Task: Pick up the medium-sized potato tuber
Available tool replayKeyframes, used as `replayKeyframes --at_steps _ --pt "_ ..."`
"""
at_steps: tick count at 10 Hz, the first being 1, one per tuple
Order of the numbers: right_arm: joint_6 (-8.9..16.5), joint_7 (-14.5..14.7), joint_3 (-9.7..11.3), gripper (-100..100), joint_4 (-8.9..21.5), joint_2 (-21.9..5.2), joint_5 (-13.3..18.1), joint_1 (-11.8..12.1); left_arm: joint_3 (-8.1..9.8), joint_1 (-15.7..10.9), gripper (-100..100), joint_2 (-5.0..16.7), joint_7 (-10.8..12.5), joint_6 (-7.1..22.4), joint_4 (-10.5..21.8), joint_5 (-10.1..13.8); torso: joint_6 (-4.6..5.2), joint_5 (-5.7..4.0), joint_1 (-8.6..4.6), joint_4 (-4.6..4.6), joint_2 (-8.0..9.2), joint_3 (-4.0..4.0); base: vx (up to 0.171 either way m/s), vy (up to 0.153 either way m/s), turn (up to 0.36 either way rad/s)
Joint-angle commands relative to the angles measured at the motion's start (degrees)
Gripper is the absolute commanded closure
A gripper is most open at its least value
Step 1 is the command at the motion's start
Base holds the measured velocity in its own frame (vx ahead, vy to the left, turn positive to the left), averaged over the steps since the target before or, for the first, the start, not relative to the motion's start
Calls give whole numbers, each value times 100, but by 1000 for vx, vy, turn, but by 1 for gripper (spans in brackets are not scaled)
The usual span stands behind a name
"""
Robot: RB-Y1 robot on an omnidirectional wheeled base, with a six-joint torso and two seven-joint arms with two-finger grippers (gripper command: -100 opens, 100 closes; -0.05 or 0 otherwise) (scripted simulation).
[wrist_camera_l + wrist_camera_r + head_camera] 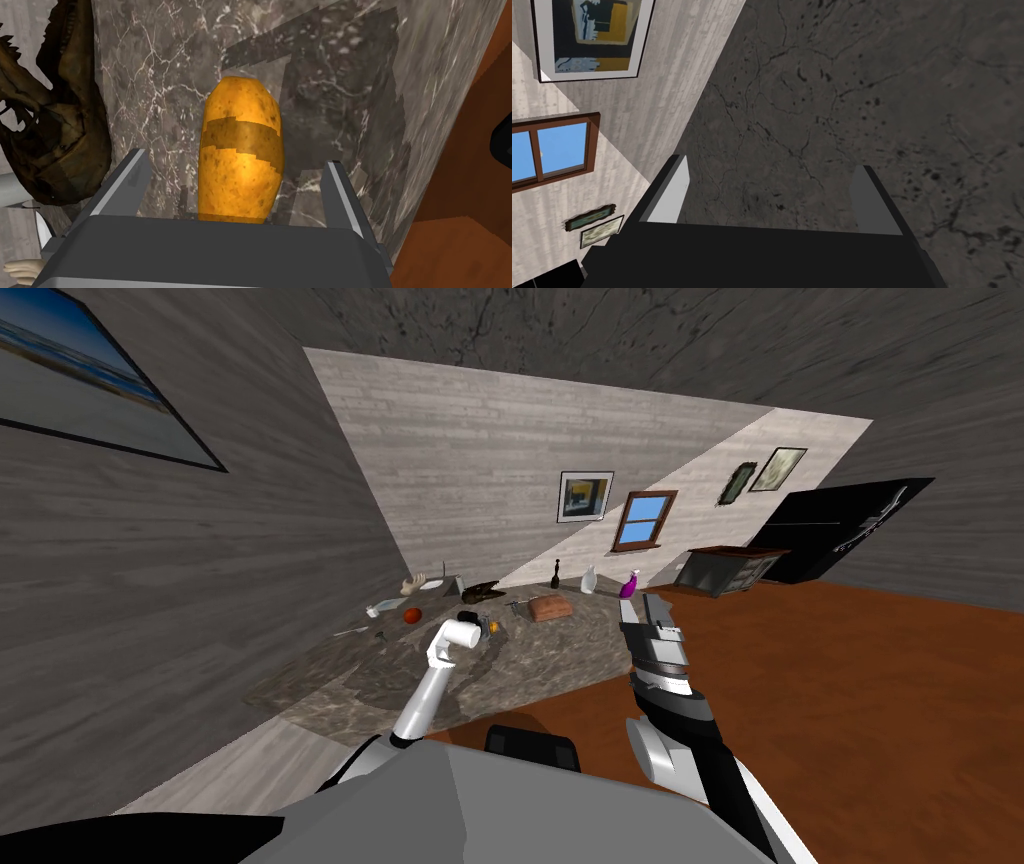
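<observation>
The potato (241, 150) lies on the dark marble counter (165, 65), straight ahead of the left claw (235, 159) and set between its two grey fingers (131, 180). Those fingers stand apart, one on each side of the tuber, and a strip of bare marble shows on either side, so neither blade touches it. The potato is a long, plump oval with its long axis running away from the claw's dark body, the near end dipping behind that body's edge. Its skin is golden orange to tan, dusted with fine dark speckles, brighter low on the near half, and a jagged darker band of shadow crosses its middle. The claw's shadow falls on the marble beyond and beside the far end. Off to the outside of one finger, near but apart from the potato, rests a dark brown toothed skull-like figure (55, 125), and a pale model hand (22, 270) shows close by the claw's body. Outside the other finger the counter ends and a red-brown floor (450, 200) begins. The right claw (769, 170) hangs raised beside the counter's edge, its fingers spread apart, gripping nothing.
</observation>
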Motion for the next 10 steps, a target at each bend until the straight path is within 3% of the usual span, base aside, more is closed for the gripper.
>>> replayKeyframes --at_steps 1,2,3,4,6,7,8,10 --pt "0 0 0 0 0 0 0 0 30 66 -100 9 40 162 79 100 0 0 0 0 0 0 177 44 26" --pt "0 0 0 0 0 0 0 0 25 23 -100 9 25 89 79 73 0 2 11 0 -1 -1 73 25 2" --pt "0 0 0 0 0 0 0 -1 30 25 0 12 28 111 85 82 1 2 6 5 28 14 14 4 0" --pt "0 0 0 0 0 0 0 -2 42 19 -100 -21 -23 -80 272 59 1 0 -1 11 51 28 25 -8 -7" --pt "0 0 1 0 0 0 0 -2 55 14 -100 -53 -74 -268 459 36 1 -2 -8 12 56 32 33 -10 -8" --pt "0 0 1 0 0 0 0 -2 53 16 -100 -38 -51 -177 380 48 1 -2 -8 12 56 32 14 -4 -1" --pt "0 0 0 0 0 0 0 -2 55 15 100 -39 -59 -201 394 48 1 -2 -7 13 61 35 0 0 0" --pt "0 0 0 0 0 0 0 -3 54 14 100 -39 -59 -200 391 47 1 -1 -4 14 65 37 0 0 0"
